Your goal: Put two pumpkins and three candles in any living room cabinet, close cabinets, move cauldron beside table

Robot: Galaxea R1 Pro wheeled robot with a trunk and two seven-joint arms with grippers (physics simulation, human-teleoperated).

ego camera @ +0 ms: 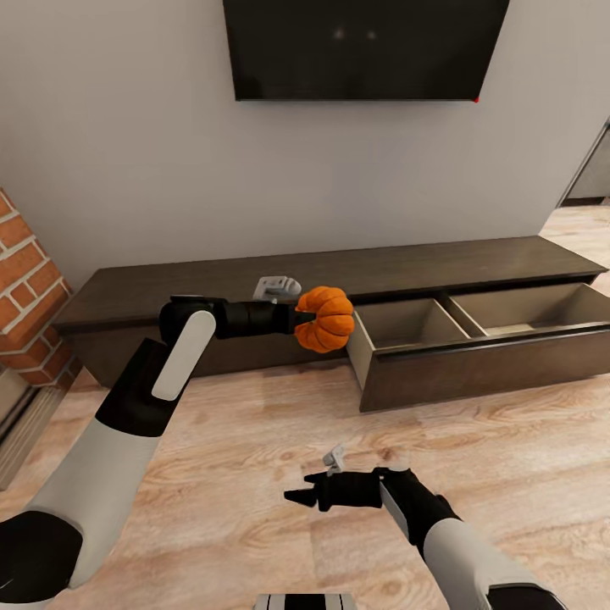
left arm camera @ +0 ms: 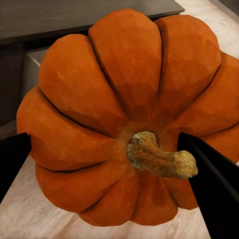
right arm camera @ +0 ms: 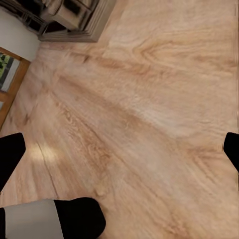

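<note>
- Fingers, left gripper (ego camera: 312,320): clamped on the pumpkin (ego camera: 325,318); in the left wrist view two black fingers (left arm camera: 211,184) flank the pumpkin (left arm camera: 129,119), one on either side.
- Fingers, right gripper (ego camera: 298,496): apart and empty, held low over the floor (ego camera: 254,474); the right wrist view shows bare planks between its fingertips (right arm camera: 11,157).
- Pumpkin, position: held in the air in front of the cabinet (ego camera: 169,292), just left of the open drawer (ego camera: 474,339) and about level with the drawer's rim.
- Pumpkin, orientation: stem (left arm camera: 159,157) faces back along the arm toward the wrist camera, so its stem-to-base axis runs roughly along the fingers; the round body has no marked long axis otherwise.
- Drawer: pulled out at the cabinet's right half, tan inside, split by a divider into two compartments; both look empty as far as can be seen. Long axis runs along the wall.
- Key relation: the near compartment (ego camera: 407,326) lies directly to the pumpkin's right and slightly below. The left arm carries the load and is by far the nearer; the right arm is well apart, closer to the robot.
- Judgement: the next move likely calls for a short sideways carry over the drawer's left wall, then a lowering and release; clipping that wall is the risk.
- Other fixtures: TV (ego camera: 364,47) on the wall above; brick fireplace (ego camera: 25,271) at left.
</note>
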